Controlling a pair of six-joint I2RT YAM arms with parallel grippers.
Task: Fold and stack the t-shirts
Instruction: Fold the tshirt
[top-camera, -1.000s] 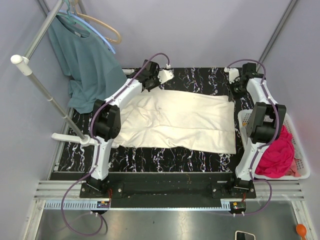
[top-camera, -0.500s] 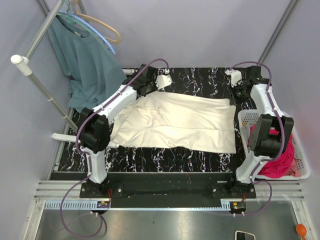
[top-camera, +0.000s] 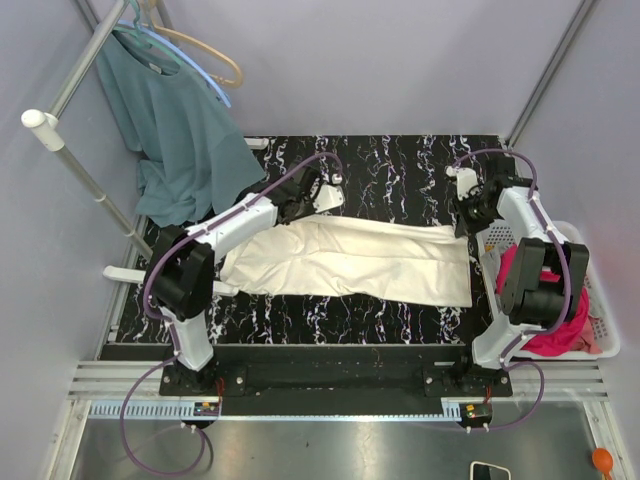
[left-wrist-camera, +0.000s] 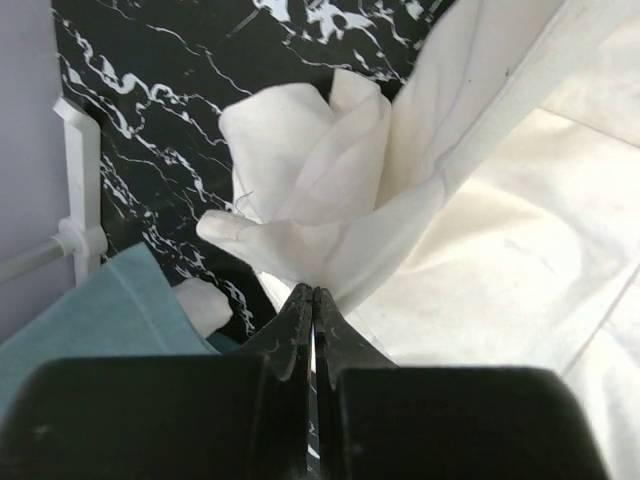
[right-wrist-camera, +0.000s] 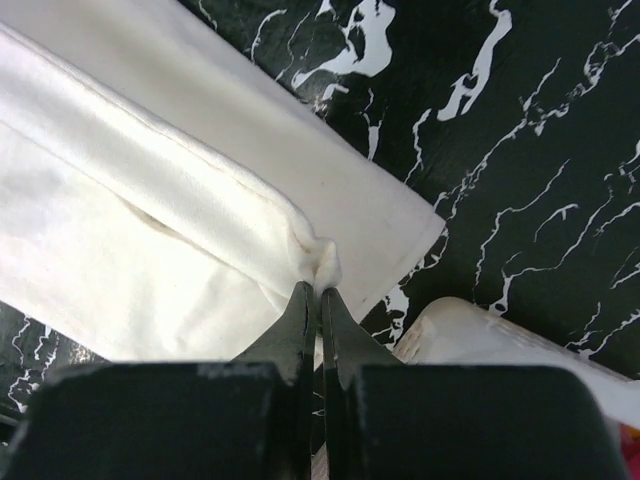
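Well, both arms reach out to the far side of the table (top-camera: 400, 165), one at each end of the cream t-shirt (top-camera: 350, 262). The shirt lies across the middle of the black marbled top as a long band, its far edge doubled over toward the near side.

The left gripper (left-wrist-camera: 313, 293) has its fingers pressed together on a bunch of cloth at the shirt's far left corner. In its wrist view the fabric rises out of the pinch in a loose crumpled tuft, and the rest slopes away to the right. The right gripper (right-wrist-camera: 320, 288) is likewise closed on the shirt, nipping the corner of the folded hem at the far right end, just beside the rim of the white basket (top-camera: 603, 345).

To my eye the two corners are held at once so that the edge travels as one straight line. With the cloth drawn between the pinches, the fold should land even rather than sag in the middle.

The magenta-pink t-shirt (top-camera: 572, 305) sits heaped in the basket to the right of the table, partly hidden by the right arm. I take it as waiting its turn. A teal shirt (top-camera: 180, 130) hangs from a rack (top-camera: 85, 172) on the left, and its lower part droops close to the left gripper, so it might snag.

I judge this an early lengthwise fold, with the crosswise folds and the stacking yet to come.
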